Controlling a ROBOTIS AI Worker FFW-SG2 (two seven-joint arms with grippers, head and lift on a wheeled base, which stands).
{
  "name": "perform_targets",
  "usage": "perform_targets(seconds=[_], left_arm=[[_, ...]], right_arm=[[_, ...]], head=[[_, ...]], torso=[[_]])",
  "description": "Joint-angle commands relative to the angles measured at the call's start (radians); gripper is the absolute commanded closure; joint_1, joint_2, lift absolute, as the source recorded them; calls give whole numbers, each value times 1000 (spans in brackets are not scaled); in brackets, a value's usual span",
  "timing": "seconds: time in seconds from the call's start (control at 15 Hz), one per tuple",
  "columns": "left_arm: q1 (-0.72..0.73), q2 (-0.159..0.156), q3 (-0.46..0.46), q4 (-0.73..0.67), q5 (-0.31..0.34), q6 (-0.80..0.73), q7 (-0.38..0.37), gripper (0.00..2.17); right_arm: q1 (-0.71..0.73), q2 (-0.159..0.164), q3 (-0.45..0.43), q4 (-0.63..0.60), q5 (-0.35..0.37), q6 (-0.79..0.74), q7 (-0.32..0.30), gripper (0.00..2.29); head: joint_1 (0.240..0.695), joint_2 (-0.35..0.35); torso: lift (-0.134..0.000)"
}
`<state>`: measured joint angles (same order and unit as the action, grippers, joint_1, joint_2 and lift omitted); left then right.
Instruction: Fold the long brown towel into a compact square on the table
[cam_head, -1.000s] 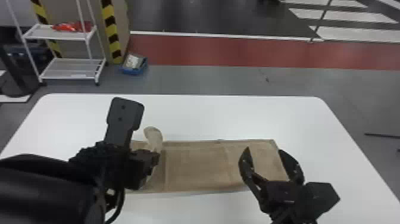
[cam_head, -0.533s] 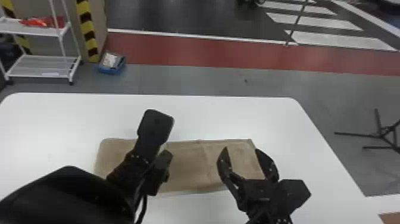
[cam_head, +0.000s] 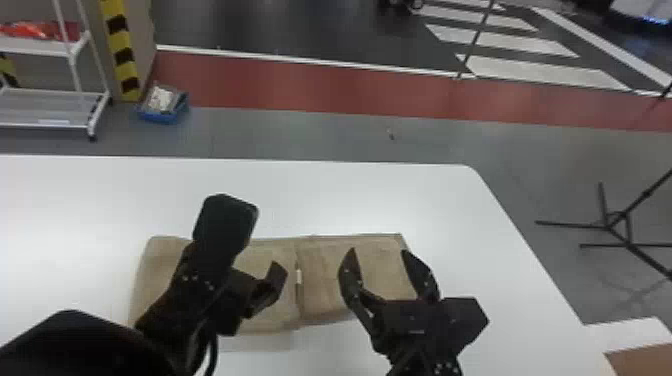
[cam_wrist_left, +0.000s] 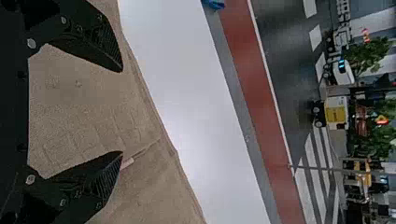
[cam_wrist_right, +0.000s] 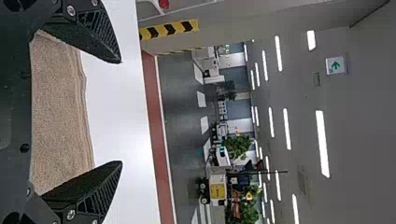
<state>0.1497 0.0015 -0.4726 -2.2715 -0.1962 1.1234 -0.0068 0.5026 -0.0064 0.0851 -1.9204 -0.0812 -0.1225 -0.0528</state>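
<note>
Towel (cam_head: 325, 280) lying lengthwise left-to-right.

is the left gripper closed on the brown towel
No, the black left gripper's fingers stand wide apart, with brown towel showing between them.
</note>
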Motion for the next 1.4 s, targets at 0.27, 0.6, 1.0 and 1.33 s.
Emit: perform_targets(seconds=[0.27, 0.6, 1.0, 1.33], left_arm=[[226, 11, 322, 63, 190, -765, 2, 26], [306, 9, 416, 161, 259, -1023, -25, 33], [304, -1, 465, 256, 313, -1096, -74, 33], [303, -1, 465, 268, 313, -1096, -79, 36]], right_arm=[[-68, -1, 76, 55, 54, 119, 19, 124], [-150, -1, 142, 106, 121, 275, 77, 144], [-183, 0, 151, 121, 124, 410, 134, 181], [-228, 2, 186, 162, 149, 444, 145, 275]], head=[[695, -115], [695, 62], [695, 146], [695, 169]], torso=[[-112], [-112], [-112], [-112]])
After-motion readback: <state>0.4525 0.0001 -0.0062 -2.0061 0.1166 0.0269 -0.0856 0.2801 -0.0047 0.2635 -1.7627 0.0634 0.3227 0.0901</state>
